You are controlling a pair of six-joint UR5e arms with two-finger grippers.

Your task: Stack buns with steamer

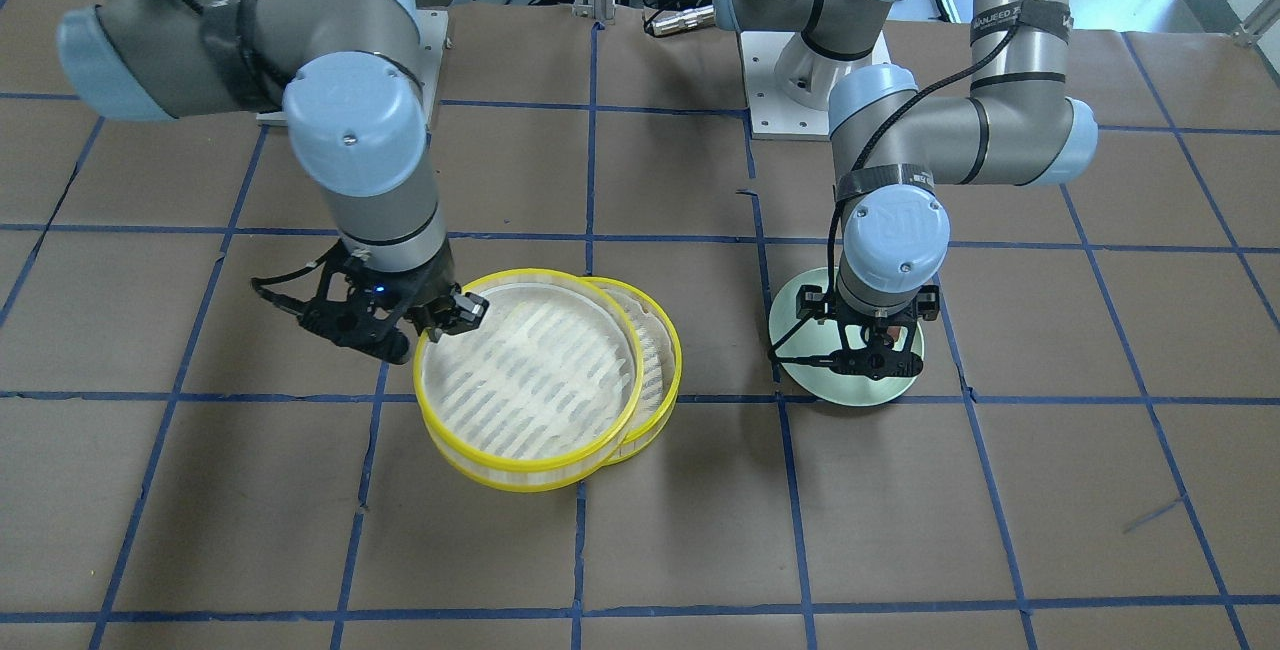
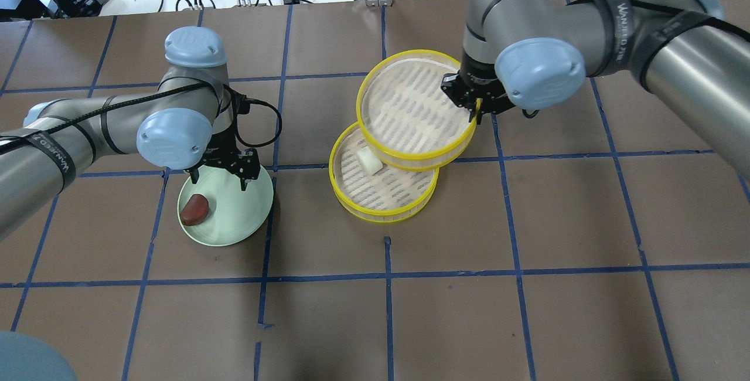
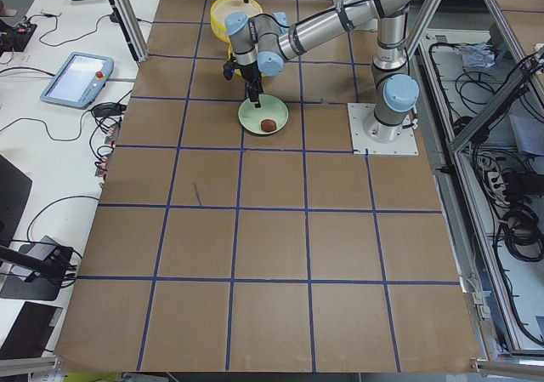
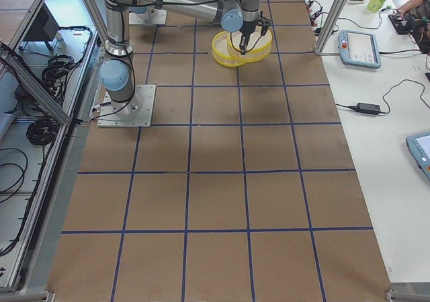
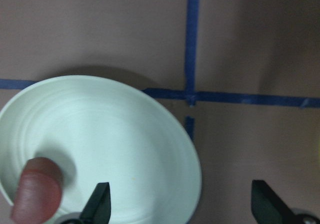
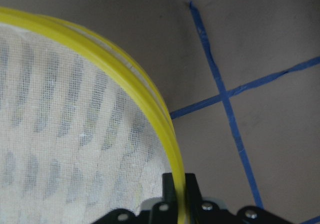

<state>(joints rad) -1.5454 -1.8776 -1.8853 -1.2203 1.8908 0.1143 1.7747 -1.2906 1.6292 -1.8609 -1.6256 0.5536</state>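
Left gripper: wide open, empty, above the green plate.
Brown bun: on that plate, not yet loaded.
Lower tier: on the table, white bun inside.
Upper tier: overlaps the lower tier off-centre; whether it rests on it is unclear.
Right gripper: pinched on the upper tier's rim.
Outstanding: brown bun, tier alignment.
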